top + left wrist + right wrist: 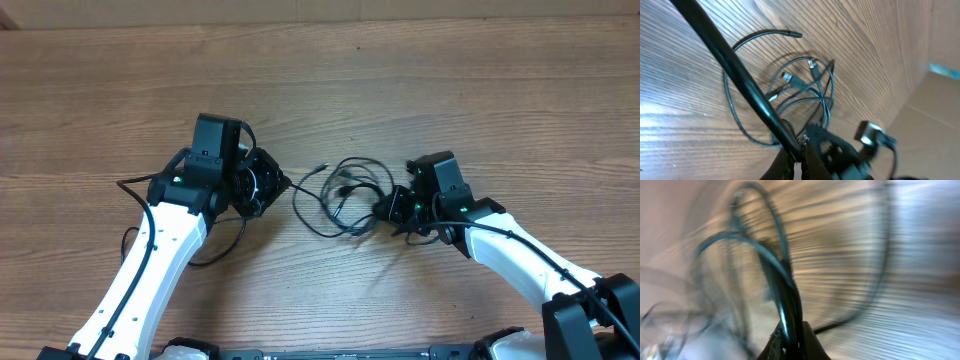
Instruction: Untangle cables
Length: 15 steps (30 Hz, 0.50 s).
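The cables [344,188] lie in a loose tangle of loops near the middle of the surface [450,80], with one plug end [322,164] sticking out toward 11 o'clock. The left pincer [280,186] sits at the tangle's 9 o'clock, closed on one strand that runs straight across its wrist view. The right pincer [384,208], at the tangle's 4 o'clock, grips another strand, though its wrist view is blurred.

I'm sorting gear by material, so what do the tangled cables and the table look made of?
The cables: likely rubber or plastic jacket, black with slight sheen, bending in loose loops; plug tips look silvery, probably metal. The table: wood or wood-look laminate, matte, with brown grain lines.
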### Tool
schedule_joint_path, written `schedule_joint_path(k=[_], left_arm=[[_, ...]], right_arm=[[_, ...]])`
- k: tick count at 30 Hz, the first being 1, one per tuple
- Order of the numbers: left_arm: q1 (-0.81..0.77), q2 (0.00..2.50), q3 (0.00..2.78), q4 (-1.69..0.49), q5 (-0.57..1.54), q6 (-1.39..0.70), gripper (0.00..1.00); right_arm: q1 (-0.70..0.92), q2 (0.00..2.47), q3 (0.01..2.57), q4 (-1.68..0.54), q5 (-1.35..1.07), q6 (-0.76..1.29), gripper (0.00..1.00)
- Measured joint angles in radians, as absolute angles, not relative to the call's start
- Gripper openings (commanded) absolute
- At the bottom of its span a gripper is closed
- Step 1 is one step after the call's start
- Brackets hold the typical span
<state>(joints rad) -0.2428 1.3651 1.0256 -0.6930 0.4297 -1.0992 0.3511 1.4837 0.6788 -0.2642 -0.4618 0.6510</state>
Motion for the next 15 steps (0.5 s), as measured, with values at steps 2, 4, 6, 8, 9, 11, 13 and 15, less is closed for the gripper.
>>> schedule_joint_path(k=[2, 4, 6, 8, 9, 11, 13, 15], left_arm=[[-0.251, 1.365, 1.026, -0.692, 0.403, -1.100, 0.04], [-0.267, 1.365, 1.026, -0.693, 0.369, -1.108, 0.04], [-0.284, 1.365, 1.026, -0.693, 0.345, -1.125, 0.04], [-0.305, 1.372, 1.026, -0.685, 0.321, -1.154, 0.04], [-0.316, 1.378, 1.026, -0.678, 0.313, -1.165, 0.04], [-0.344, 1.399, 1.026, -0.654, 0.298, -1.185, 0.05], [-0.371, 1.427, 1.026, -0.634, 0.290, -1.198, 0.13], [-0.393, 1.455, 1.026, -0.619, 0.285, -1.211, 0.16]], right_arm=[[0.348, 1.484, 0.678, -0.221, -0.599, 0.585, 0.04], [0.348, 1.484, 0.678, -0.181, -0.746, 0.536, 0.04], [0.348, 1.484, 0.678, -0.148, -0.867, 0.506, 0.04], [0.348, 1.484, 0.678, -0.109, -0.974, 0.492, 0.04], [0.348, 1.484, 0.677, -0.087, -1.009, 0.494, 0.04], [0.348, 1.484, 0.677, -0.043, -1.058, 0.507, 0.04], [0.348, 1.484, 0.677, 0.015, -1.093, 0.543, 0.04], [0.348, 1.484, 0.677, 0.044, -1.098, 0.563, 0.04]])
